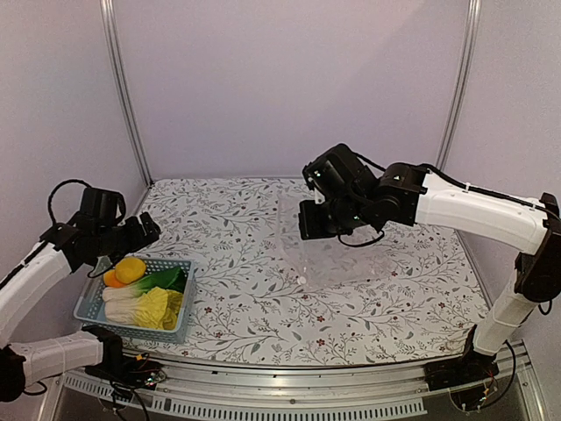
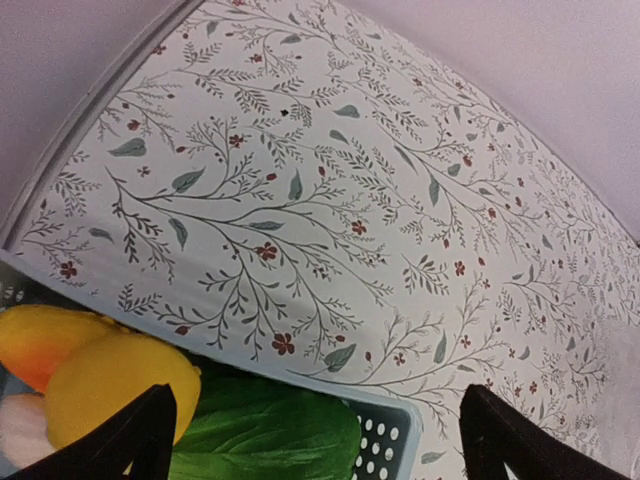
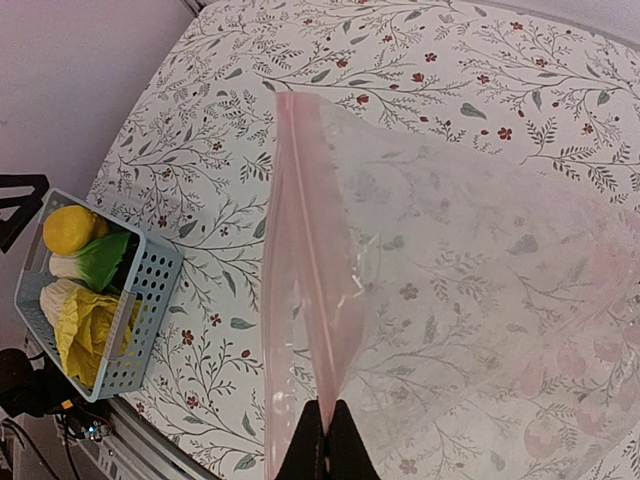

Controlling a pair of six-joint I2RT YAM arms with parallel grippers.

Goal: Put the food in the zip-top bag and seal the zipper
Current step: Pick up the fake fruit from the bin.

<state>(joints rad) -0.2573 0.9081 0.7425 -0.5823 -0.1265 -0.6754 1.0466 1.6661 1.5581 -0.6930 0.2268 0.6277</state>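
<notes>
The food lies in a light-blue basket [image 1: 181, 317] at the front left: a yellow fruit [image 1: 131, 268], an orange fruit [image 1: 111, 280], dark-green bok choy [image 1: 164, 281] and pale napa cabbage [image 1: 159, 307]. My left gripper [image 2: 318, 400] hangs open just above the basket's far corner, over the bok choy [image 2: 260, 435] and beside the yellow fruit [image 2: 110, 385]. My right gripper [image 3: 330, 440] is shut on the mouth edge of the clear zip-top bag [image 3: 470, 270] and holds it up off the table. The zipper [image 3: 305, 230] shows as a pinkish strip running away from the fingers.
A floral cloth [image 1: 237, 263] covers the table. Metal posts [image 1: 123, 88] and purple walls close in the back and sides. The basket [image 3: 150, 290] sits near the table's front left edge.
</notes>
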